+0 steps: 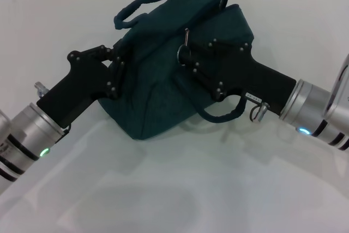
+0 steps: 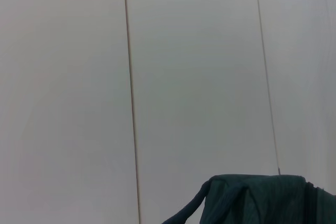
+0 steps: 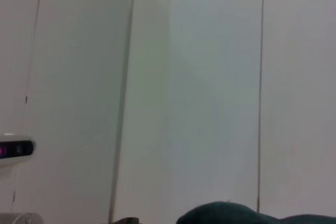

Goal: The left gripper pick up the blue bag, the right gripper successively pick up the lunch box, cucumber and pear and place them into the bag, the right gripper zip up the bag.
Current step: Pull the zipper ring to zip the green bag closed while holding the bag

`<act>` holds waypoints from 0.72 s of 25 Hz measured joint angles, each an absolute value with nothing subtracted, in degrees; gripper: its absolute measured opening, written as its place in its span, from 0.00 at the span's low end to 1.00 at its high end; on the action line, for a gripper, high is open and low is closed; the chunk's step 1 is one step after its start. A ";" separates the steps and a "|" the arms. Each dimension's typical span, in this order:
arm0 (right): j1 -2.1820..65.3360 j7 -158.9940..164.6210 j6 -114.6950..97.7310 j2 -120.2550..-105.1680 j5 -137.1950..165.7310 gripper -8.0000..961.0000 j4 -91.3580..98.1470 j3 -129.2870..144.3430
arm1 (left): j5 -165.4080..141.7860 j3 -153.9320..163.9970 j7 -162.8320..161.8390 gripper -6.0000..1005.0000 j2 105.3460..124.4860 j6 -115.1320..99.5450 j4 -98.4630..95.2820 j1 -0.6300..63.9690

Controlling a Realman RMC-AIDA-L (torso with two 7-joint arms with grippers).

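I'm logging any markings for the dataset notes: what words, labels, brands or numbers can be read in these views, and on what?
No text can be read in any view.
Small white label on the right hand, on its black body near the silver wrist: print too small to read.
The blue bag: no logo or lettering shows.
The left hand: no markings show.

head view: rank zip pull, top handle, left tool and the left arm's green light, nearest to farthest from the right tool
1. Zip pull, at the right tool's tip, on top of the bag.
2. Top handle and left tool: too close to call. The handle is behind, the left tool across the bag.
3. Green light, far left, on the left arm.
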State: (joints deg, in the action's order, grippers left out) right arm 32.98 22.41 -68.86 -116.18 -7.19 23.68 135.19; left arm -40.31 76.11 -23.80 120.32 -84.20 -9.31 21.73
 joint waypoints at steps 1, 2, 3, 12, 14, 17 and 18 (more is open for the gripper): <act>32.97 22.44 -68.81 -116.18 -7.19 0.30 23.63 135.11 | -40.32 76.11 -23.81 0.05 120.32 -84.20 -9.32 21.79; 32.96 22.53 -68.79 -116.18 -7.19 0.30 23.58 135.05 | -40.32 76.11 -23.80 0.05 120.32 -84.20 -9.31 21.83; 32.96 22.65 -68.79 -116.18 -7.19 0.30 23.58 135.01 | -40.32 76.11 -23.81 0.05 120.32 -84.20 -9.31 21.87; 32.15 21.84 -69.94 -116.18 -7.20 0.17 23.52 135.24 | -40.46 76.11 -23.81 0.04 120.41 -84.20 -9.31 22.16; 31.75 21.06 -70.29 -116.18 -7.34 0.13 23.48 134.97 | -40.44 76.11 -23.82 0.04 120.41 -84.20 -9.32 22.16; 30.79 19.68 -70.39 -116.19 -7.72 0.07 23.48 133.80 | -40.40 76.11 -23.82 0.04 120.41 -84.20 -9.32 22.25; 30.28 19.07 -70.39 -116.18 -7.79 0.05 23.54 133.05 | -40.40 76.11 -23.82 0.04 120.41 -84.20 -9.32 22.26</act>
